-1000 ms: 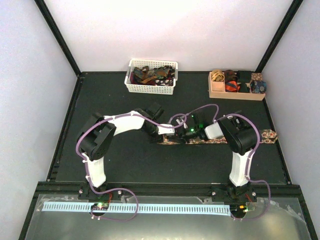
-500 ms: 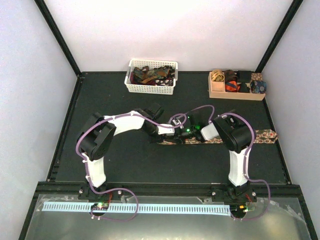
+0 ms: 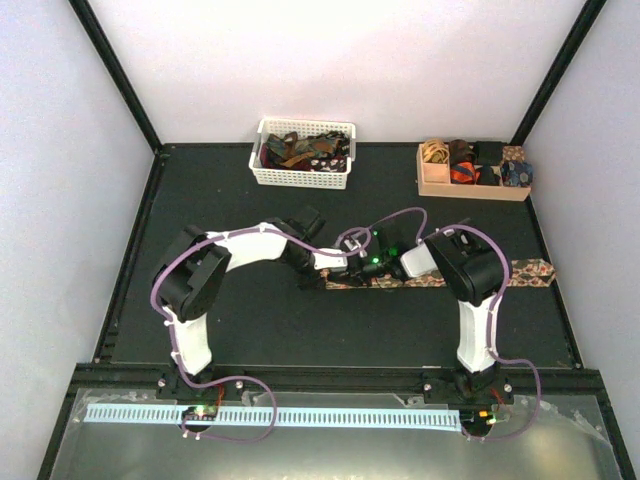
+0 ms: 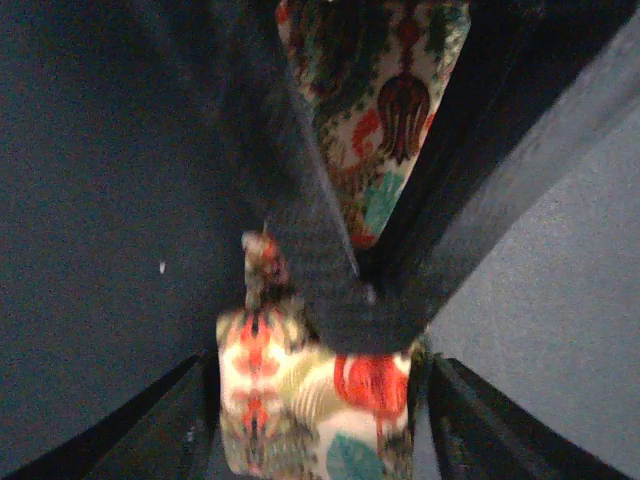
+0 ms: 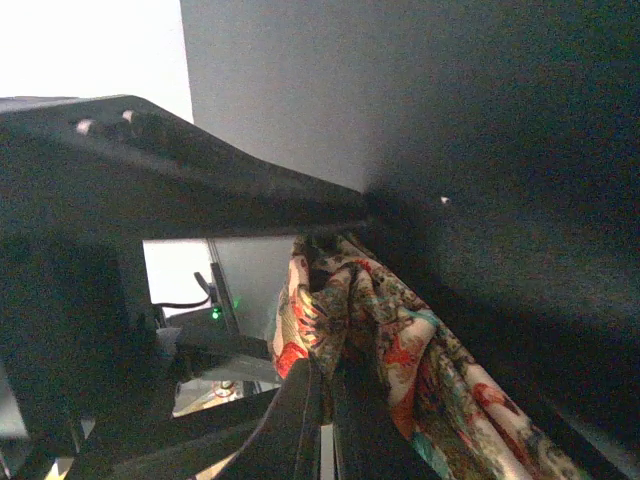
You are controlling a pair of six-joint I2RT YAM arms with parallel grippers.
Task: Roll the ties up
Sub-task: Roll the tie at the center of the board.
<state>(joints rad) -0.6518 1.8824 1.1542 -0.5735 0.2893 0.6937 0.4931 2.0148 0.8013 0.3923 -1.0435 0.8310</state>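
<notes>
Top external view: the floral tie (image 3: 520, 272) lies stretched from the tabletop's middle toward its right edge. The right gripper (image 5: 335, 290) pinches its bunched end, seemingly to anchor the roll. The left gripper (image 4: 318, 410) flanks the fold; I can't tell whether it grips.

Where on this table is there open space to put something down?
Free: the mat between white basket and wooden box, and left of the basket. Crowded mid-table, where left gripper and right gripper meet on the floral tie.
</notes>
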